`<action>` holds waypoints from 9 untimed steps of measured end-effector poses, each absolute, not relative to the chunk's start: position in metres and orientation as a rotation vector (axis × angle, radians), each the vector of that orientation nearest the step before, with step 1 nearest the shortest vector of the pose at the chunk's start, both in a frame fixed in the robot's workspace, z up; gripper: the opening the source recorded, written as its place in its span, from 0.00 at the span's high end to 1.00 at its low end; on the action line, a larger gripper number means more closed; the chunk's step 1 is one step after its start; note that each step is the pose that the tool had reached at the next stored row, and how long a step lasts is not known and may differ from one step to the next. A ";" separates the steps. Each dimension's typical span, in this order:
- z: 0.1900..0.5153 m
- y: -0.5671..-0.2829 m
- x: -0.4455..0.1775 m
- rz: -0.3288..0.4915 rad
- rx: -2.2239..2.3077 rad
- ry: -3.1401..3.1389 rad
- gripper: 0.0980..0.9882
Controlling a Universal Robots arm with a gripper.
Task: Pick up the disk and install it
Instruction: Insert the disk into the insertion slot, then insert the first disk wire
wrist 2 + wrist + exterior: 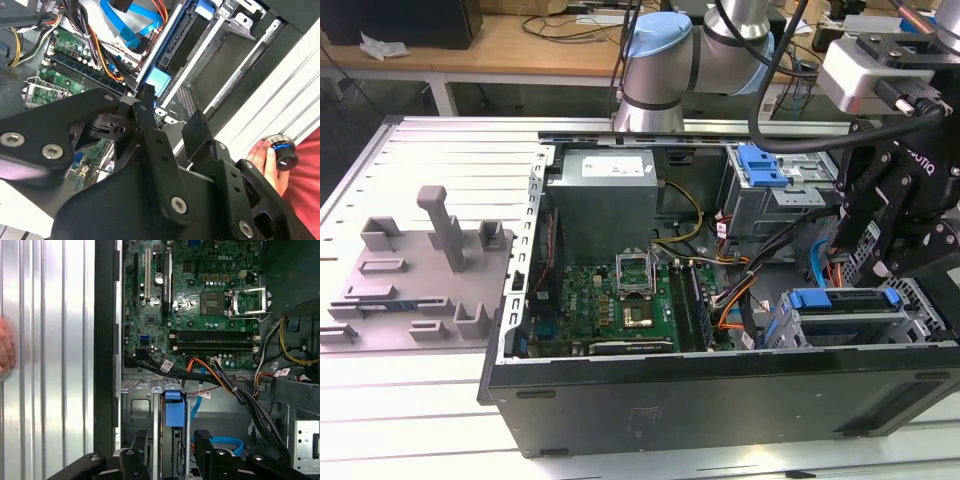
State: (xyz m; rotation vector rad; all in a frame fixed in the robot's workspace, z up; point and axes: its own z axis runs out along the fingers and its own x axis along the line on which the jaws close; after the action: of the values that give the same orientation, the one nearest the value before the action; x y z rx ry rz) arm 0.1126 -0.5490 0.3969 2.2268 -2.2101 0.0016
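My gripper (169, 450) hangs with its fingers (205, 442) spread, above the drive cage and clamped on nothing. Whether a fingertip brushes the blue bracket I cannot quite tell. The disk stands on edge in the drive cage (920, 320), at the near corner of the computer case (720, 400) on the exterior view's right. Cables (220, 377) run from there to the motherboard (200, 300) in the middle of the case, and the grey power supply (605, 195) sits at its far edge. Past the case wall, by the ribbed table (50, 340), a person's hand (262, 161) holds a black knob (283, 156)
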 end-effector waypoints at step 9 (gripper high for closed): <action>0.397 -0.549 0.113 0.002 2.227 -2.210 0.55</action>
State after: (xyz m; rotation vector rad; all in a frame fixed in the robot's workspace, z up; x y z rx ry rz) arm 0.1126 -0.5489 0.3969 2.2267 -2.2101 0.0017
